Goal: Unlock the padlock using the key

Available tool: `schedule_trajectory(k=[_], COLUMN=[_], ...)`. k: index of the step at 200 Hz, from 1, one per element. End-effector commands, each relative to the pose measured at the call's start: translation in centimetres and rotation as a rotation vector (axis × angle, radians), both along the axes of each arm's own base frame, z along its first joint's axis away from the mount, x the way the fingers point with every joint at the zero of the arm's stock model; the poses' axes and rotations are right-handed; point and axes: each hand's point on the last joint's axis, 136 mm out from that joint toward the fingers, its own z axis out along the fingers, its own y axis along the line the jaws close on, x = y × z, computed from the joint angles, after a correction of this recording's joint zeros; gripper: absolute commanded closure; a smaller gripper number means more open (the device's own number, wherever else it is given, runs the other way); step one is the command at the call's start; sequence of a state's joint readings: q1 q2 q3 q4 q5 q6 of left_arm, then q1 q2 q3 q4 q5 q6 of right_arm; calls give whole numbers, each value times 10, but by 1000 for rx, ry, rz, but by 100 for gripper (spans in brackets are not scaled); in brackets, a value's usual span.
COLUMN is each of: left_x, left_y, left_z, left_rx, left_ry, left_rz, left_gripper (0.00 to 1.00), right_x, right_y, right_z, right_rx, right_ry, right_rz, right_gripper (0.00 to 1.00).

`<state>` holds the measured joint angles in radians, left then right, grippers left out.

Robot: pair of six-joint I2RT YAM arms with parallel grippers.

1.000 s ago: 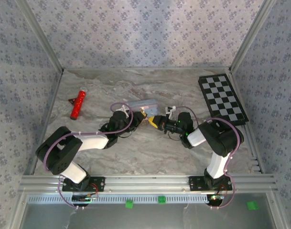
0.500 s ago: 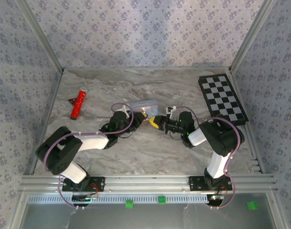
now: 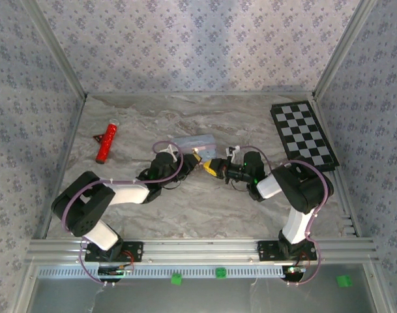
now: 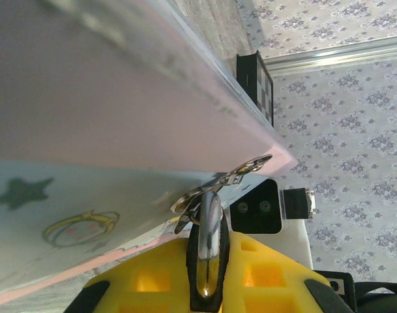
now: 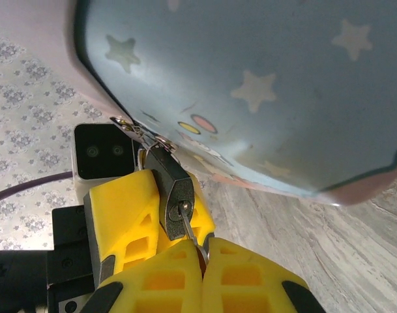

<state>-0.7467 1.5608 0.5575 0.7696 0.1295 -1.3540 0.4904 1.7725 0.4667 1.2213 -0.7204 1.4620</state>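
The small dark padlock hangs by its shackle from the hasp of a pale blue star-printed tin. My left gripper is shut on the padlock body, which sits edge-on between its yellow fingers. My right gripper is shut on the key, whose blade is in the keyhole on the padlock's bottom face. From above, the left gripper and right gripper meet tip to tip in front of the tin.
A black-and-white checkerboard lies at the back right. A red cylinder lies at the back left. The enclosure walls ring the marbled table, with open room in front of the arms.
The right wrist has stayed in place. Both grips and the tin are as before.
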Motion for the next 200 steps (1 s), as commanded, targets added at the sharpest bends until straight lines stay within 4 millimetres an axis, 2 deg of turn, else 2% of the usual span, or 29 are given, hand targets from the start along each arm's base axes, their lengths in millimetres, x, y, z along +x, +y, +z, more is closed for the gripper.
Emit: schedule_trajectory(k=[1, 30, 112, 164, 200], left_x=[-79, -79, -80, -87, -91], left_y=[-58, -58, -60, -76, -75], left_z=[9, 8, 11, 41, 47], left_rx=[-78, -80, -92, -183, -181], left_ry=[53, 54, 52, 21, 13], left_rz=[-402, -402, -409, -436, -442], left_gripper=[97, 97, 97, 97, 98], right_x=[19, 19, 18, 15, 20], right_y=[14, 12, 18, 22, 15], right_z=[49, 50, 72, 78, 73], right_rx=[47, 35, 83, 134, 118], right_ry=[-144, -148, -207, -288, -297], right_rz=[-17, -22, -2, 13, 15], right_gripper=[100, 100, 100, 100, 100])
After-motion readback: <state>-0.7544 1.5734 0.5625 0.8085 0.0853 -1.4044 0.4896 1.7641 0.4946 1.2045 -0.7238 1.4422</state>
